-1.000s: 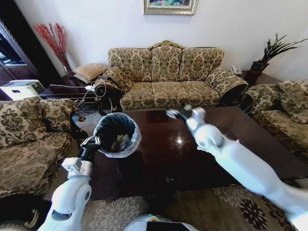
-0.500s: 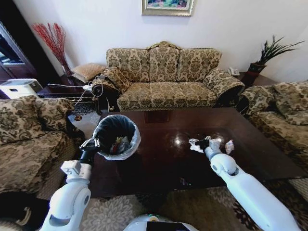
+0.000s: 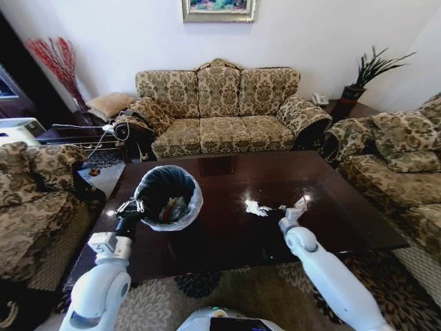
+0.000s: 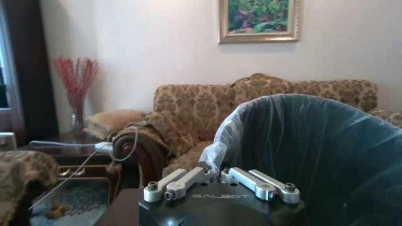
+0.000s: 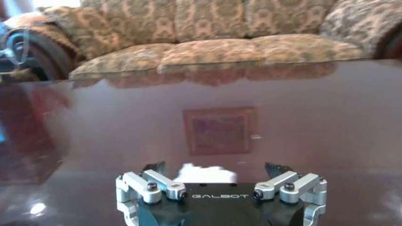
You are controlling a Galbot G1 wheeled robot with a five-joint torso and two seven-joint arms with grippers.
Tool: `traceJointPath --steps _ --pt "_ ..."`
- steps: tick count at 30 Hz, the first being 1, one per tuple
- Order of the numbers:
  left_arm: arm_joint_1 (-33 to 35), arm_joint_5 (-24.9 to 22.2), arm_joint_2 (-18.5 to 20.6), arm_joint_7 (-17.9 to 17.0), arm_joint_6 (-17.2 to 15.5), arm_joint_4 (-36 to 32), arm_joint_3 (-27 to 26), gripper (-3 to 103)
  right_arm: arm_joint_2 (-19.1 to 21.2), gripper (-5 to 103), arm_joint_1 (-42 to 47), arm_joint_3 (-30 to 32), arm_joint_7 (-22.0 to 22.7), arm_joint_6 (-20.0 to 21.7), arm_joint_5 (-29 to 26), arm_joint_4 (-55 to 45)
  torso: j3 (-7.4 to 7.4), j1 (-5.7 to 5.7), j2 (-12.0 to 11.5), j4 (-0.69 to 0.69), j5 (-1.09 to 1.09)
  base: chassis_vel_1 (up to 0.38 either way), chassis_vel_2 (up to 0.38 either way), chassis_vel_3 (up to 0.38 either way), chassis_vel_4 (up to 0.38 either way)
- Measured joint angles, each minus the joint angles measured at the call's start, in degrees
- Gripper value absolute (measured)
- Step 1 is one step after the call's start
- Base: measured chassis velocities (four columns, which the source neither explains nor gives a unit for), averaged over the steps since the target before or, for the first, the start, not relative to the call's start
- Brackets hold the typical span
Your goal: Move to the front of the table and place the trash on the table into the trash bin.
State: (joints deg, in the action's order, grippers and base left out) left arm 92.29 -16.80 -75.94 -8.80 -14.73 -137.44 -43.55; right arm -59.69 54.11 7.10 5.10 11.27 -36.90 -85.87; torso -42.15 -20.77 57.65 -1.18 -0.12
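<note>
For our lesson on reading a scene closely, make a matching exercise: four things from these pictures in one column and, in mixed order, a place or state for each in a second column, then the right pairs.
Column A
1. trash bin
2. white paper wad
3. right gripper
4. painting

Column B
a. hangs on the wall above the sofa
b. lies on the table just ahead of the right gripper
c. open, low over the table
d. held at its rim by the left gripper

Pairs: 1-d, 2-b, 3-c, 4-a

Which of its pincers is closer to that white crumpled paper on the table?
Right. The right pincer sits just beside the white paper; the left pincer grips the trash bin, farther away.
</note>
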Motion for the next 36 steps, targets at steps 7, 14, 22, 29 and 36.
traceJointPath --steps 7,14,22,29,36 --pt "-0.2 0.5 -0.5 0.2 0.1 0.6 0.5 2 -2.6 100 -1.5 -2.3 -0.8 -1.4 2.2 4.3 0.0 0.0 0.0 0.0 0.1 0.058 0.057 -0.019 -0.011" --pt "-0.6 0.5 -0.3 0.5 0.3 1.1 0.5 2 -3.7 99 -2.4 -3.5 -0.2 -1.5 3.8 6.8 0.0 0.0 0.0 0.03 0.12 0.0 0.0 0.0 0.0" --pt "-0.7 0.5 -0.3 0.4 0.8 1.7 0.5 2 -4.6 73 -3.2 -4.1 0.2 -2.3 4.0 8.3 0.0 0.0 0.0 0.01 0.12 0.0 0.0 0.0 0.0" --pt "-1.0 0.5 -0.3 0.5 0.9 2.0 0.5 2 -4.6 51 -2.6 -3.8 0.9 -3.2 4.5 8.6 0.0 0.0 0.0 0.02 0.12 0.0 0.0 0.0 0.0" --pt "-1.2 0.5 -0.3 0.6 0.9 2.1 0.7 2 -3.9 19 -1.2 -2.1 1.5 -3.9 4.8 6.5 0.0 0.01 0.0 0.02 0.12 0.0 0.0 0.0 0.0"
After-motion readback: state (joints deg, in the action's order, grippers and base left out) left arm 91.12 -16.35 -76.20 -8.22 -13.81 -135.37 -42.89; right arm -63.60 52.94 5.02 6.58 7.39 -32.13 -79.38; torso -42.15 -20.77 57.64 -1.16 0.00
